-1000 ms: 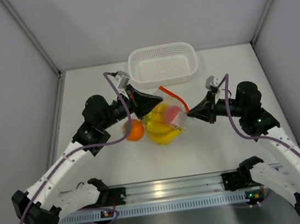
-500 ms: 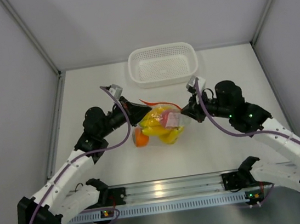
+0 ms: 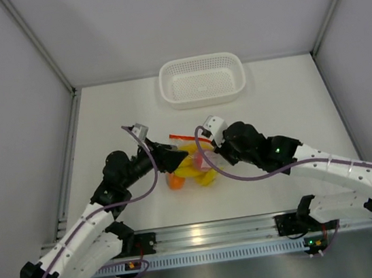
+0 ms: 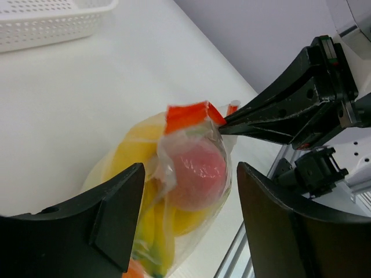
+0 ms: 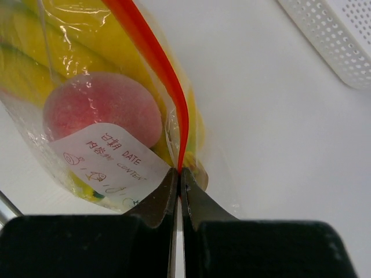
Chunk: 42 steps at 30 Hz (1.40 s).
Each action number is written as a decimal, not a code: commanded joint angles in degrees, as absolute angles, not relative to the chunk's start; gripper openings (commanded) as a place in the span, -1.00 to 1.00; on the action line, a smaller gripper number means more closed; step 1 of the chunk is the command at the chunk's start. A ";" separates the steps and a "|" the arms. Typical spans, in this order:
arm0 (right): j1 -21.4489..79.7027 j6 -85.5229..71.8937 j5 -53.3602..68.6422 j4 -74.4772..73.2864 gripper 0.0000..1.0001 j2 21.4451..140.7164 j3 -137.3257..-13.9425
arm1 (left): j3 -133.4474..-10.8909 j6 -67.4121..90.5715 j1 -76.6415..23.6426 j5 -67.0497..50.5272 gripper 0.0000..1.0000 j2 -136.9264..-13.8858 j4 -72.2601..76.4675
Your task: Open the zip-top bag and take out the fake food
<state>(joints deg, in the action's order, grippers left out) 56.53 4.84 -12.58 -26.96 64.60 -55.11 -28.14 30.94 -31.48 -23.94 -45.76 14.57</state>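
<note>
The clear zip-top bag (image 3: 196, 166) sits mid-table between both grippers. My right gripper (image 5: 178, 172) is shut on its orange-red zip strip (image 5: 152, 63), and its tip also shows in the left wrist view (image 4: 227, 120). The fake food fills the bag: a pink peach (image 5: 101, 110) behind a white label, yellow bananas (image 5: 64, 46) and an orange fruit (image 3: 175, 180) at the left end. My left gripper (image 4: 189, 171) is open, its fingers straddling the bag (image 4: 174, 191) without pinching it. In the top view it is at the bag's left side (image 3: 178, 159).
A white perforated basket (image 3: 202, 78) stands at the back of the table, also at the edge of the right wrist view (image 5: 339, 40). The aluminium rail (image 3: 205, 232) with both arm bases runs along the near edge.
My left gripper has opened and let go of the bag. Both arms came toward the near edge, the right one swinging left, and the bag moved nearer with them.
</note>
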 commanded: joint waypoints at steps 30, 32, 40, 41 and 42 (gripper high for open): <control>61.52 7.29 -14.50 -23.03 -1.00 64.42 -61.96 | -66.44 -16.53 -31.99 -43.78 0.97 -66.88 -19.95; 61.52 7.47 -14.50 -23.12 -1.00 64.51 -61.96 | -69.24 -18.10 -32.08 -43.16 0.97 -69.77 -23.80; 61.52 8.26 -12.39 -23.29 -1.00 64.69 -62.40 | -73.39 -24.25 -38.93 -33.57 0.79 -75.85 -32.60; 61.61 8.26 -12.31 -23.38 -1.00 64.60 -62.32 | -73.65 -24.17 -39.20 -32.97 0.78 -76.02 -32.96; 61.61 8.35 -12.22 -23.38 -1.00 64.43 -62.31 | -74.09 -24.08 -39.37 -32.35 0.75 -76.46 -33.57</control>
<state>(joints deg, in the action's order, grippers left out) 60.27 7.03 -13.45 -27.40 66.32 -60.73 -71.33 -20.12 -37.71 -35.00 -76.27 -29.69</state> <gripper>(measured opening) 0.009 0.884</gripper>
